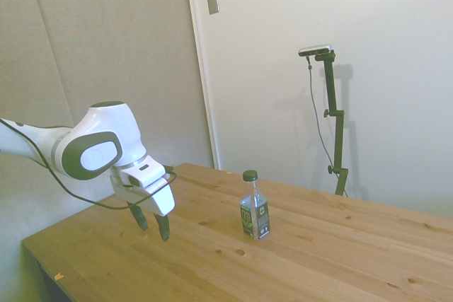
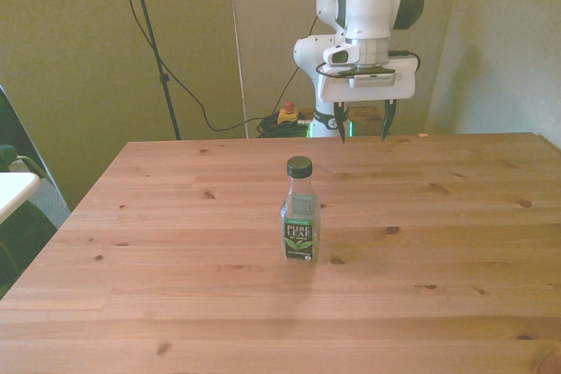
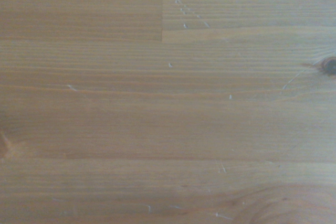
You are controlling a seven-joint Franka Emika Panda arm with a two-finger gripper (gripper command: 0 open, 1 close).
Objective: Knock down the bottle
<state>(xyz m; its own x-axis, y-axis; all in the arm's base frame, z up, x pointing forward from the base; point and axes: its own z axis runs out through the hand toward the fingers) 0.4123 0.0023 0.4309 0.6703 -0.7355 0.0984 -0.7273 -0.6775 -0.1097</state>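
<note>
Bottle (image 2: 299,210): upright, mid-table (image 2: 456,216). Gripper (image 2: 361,129): fingers apart, empty, well behind it. Rec: approach low-ish, push sideways nr cap.

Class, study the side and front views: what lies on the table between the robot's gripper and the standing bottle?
Nothing: only bare wooden table lies between the open gripper and the upright bottle, clearest in the side view.

side oblique, front facing, wrist close
</note>
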